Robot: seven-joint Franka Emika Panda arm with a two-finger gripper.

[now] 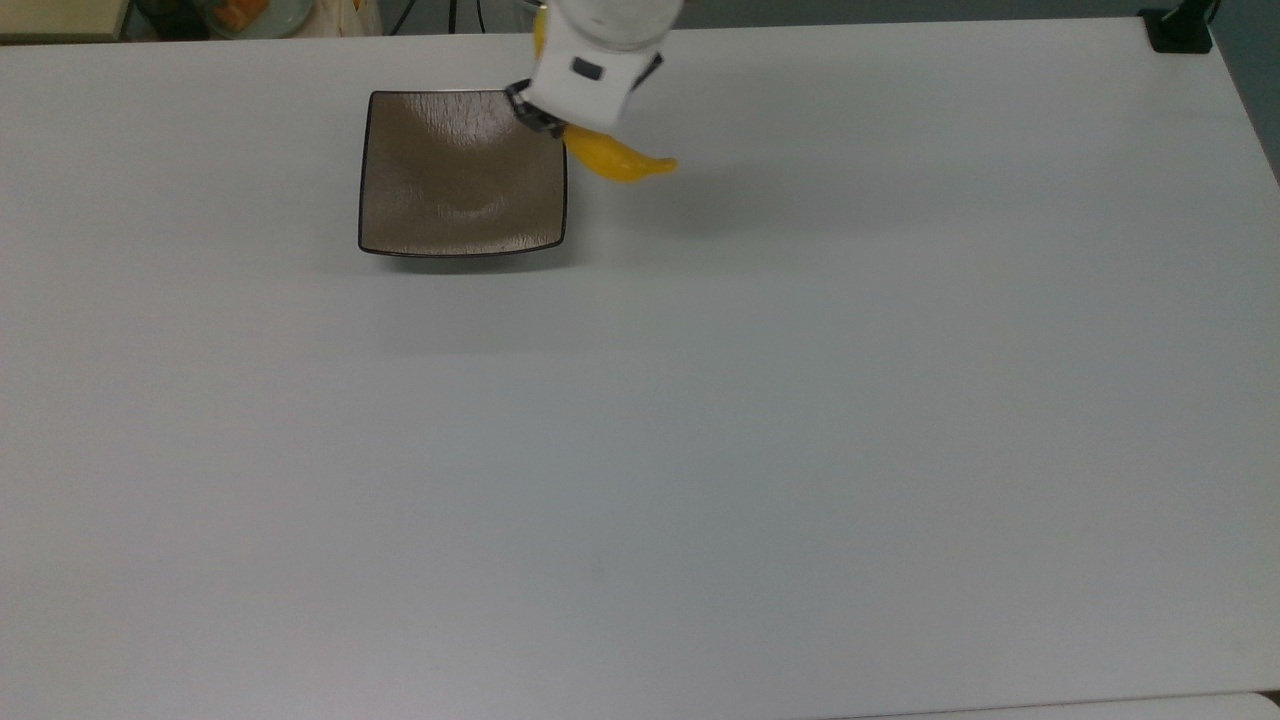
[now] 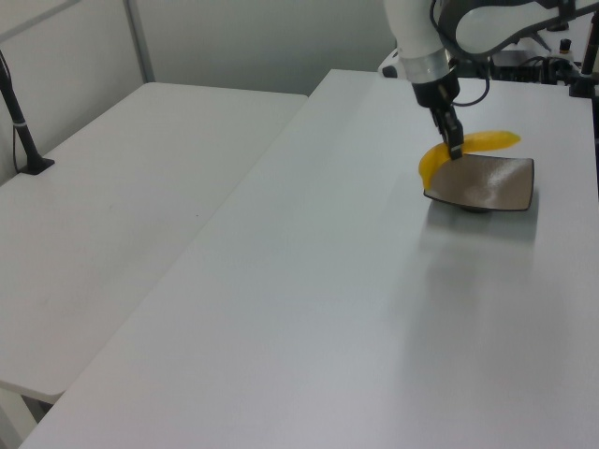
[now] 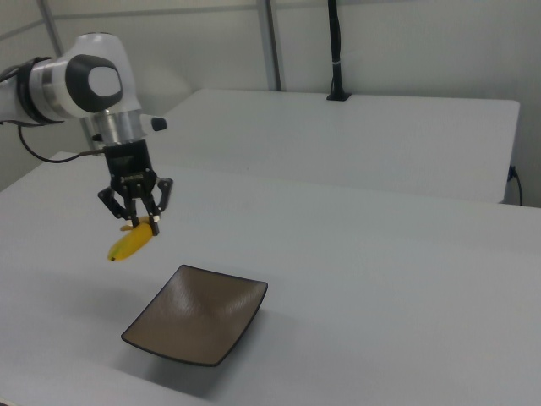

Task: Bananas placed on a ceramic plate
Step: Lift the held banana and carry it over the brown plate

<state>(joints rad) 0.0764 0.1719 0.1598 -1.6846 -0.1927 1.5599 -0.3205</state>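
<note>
Gripping the banana (image 1: 612,158) near its mid-length, the gripper (image 3: 139,222) hangs in the air, jaws clamped on the fruit from both sides. Banana is off the table (image 1: 700,450), not touching anything but the fingers (image 3: 155,222).

Top view: banana's free end sticks out toward 4 o'clock from the gripper, just past the plate's right edge; other end shows as a bit of yellow at 11 o'clock, mostly hidden by the white wrist. Gripper sits over the ceramic plate's (image 1: 440,190) corner at 1 o'clock of the plate centre.

Left view: banana (image 2: 468,150) curves above the far side of the plate (image 2: 491,187), one end drooping at 7 o'clock of the gripper (image 2: 456,150), other end pointing toward 2–3 o'clock. Arm (image 2: 426,47) comes down from 12 o'clock.

Right view: banana (image 3: 131,243) hangs below the gripper, tip toward 7 o'clock; plate (image 3: 199,317) sits on the table at approx 5 o'clock of the gripper, apart from it. Plate is square, glossy brown, dark thin rim, edges upturned, nothing on it. Arm (image 3: 80,89) w/ white shell enters from 9 o'clock.

Background: 2nd white table (image 3: 355,135) beyond; black pole (image 3: 336,51) on it at 12 o'clock in the right view.
</note>
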